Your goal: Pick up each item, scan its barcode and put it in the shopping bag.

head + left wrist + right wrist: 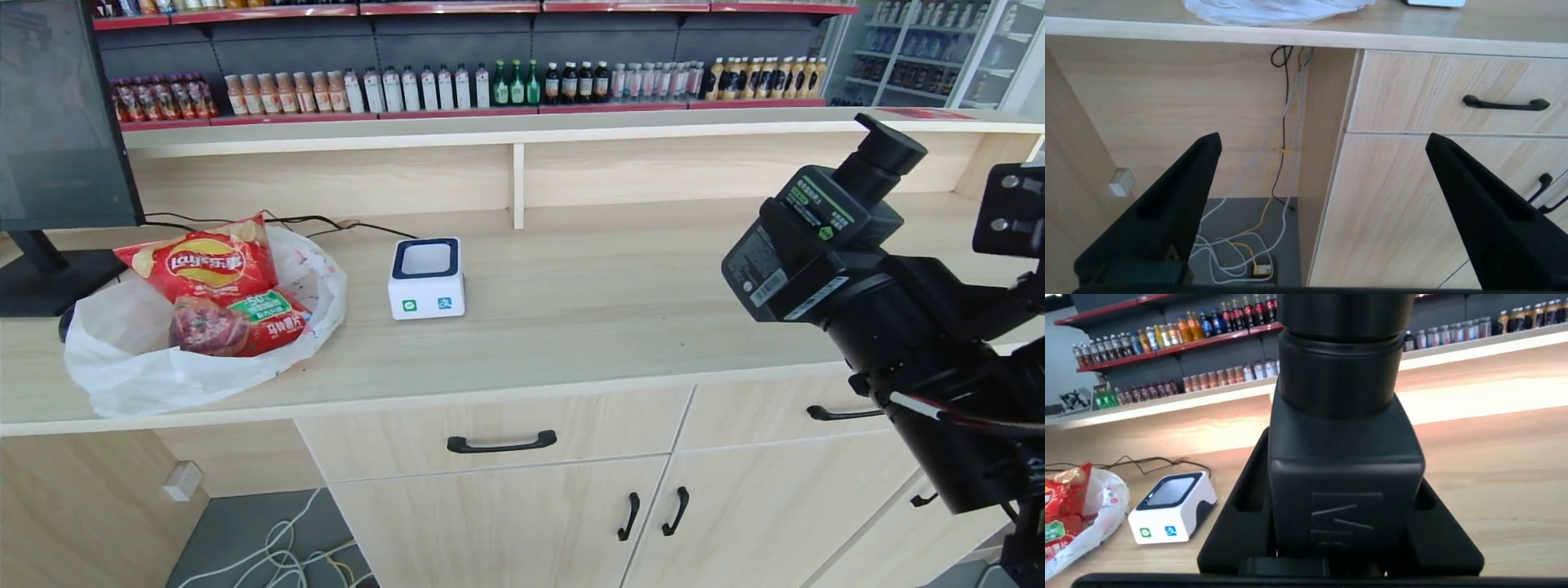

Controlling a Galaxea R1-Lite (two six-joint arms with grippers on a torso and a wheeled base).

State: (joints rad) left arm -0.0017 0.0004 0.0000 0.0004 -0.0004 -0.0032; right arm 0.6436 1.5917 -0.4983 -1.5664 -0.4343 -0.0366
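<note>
Over the counter [588,343], right gripper [1343,490] around pump bottle [816,237]

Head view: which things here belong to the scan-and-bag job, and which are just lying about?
Job: shopping bag, snack packets, white scanner, black item in right gripper.
Lying about: monitor, shelf bottles, floor cables.

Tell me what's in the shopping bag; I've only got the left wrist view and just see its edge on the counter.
Observer: A red bag of chips lies in the white shopping bag, sticking out of its open mouth.
Operator: What's beside it?
Observer: A white scanner box stands on the counter to the bag's right, apart from it.
Operator: Is the other arm holding anything?
Observer: Yes, the right gripper is shut on a black pump bottle.
</note>
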